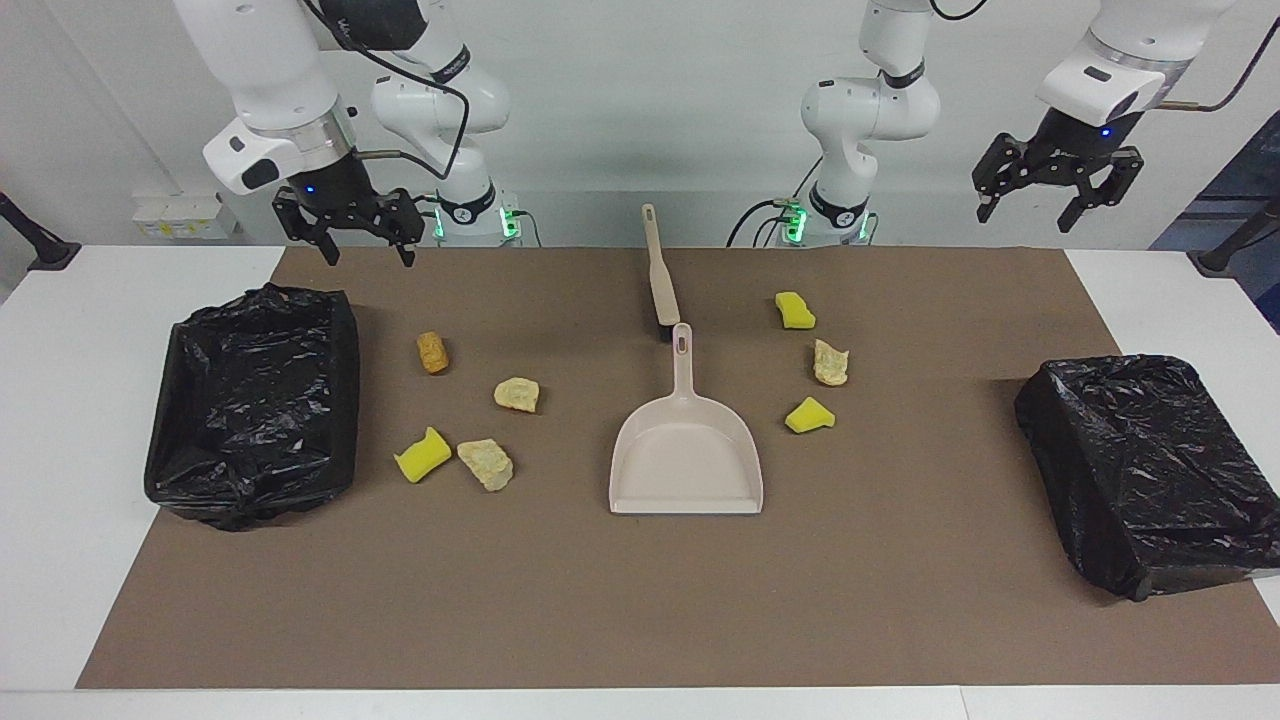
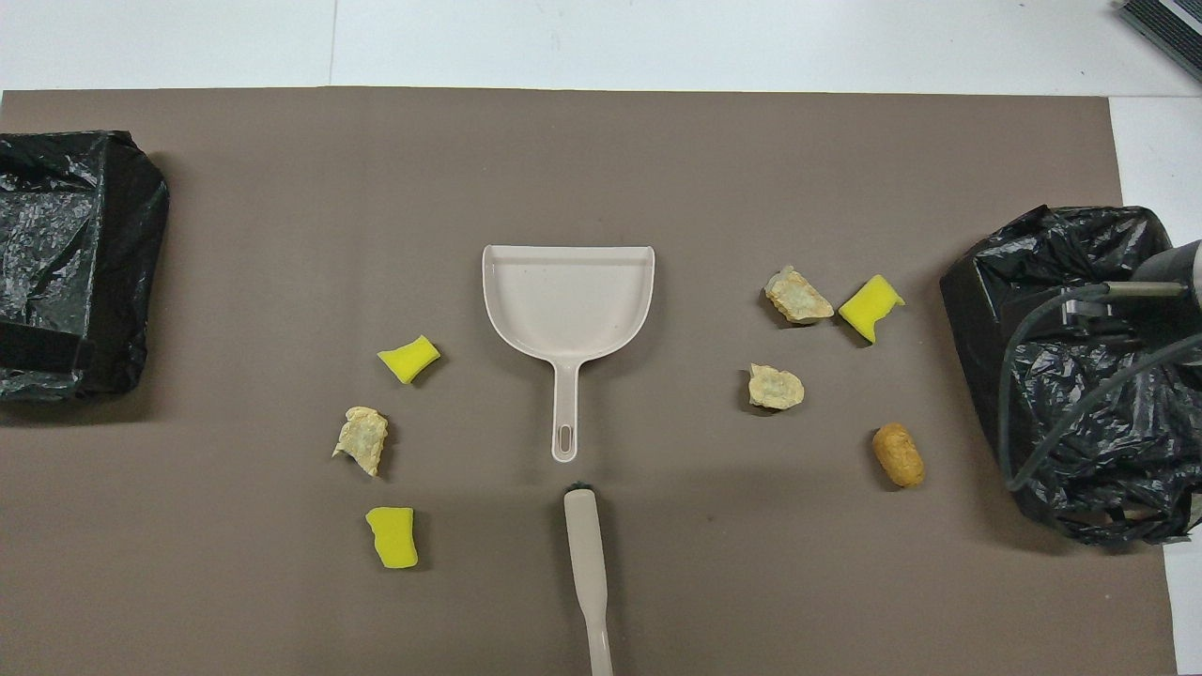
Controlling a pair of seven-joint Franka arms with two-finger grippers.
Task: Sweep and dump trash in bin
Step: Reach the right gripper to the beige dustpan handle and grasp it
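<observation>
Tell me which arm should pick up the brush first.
Probably the right. The right gripper hangs open over the mat's robot-side edge, closer to the brush than the open left gripper, which waits up past the mat's corner. Nothing is held yet.
</observation>
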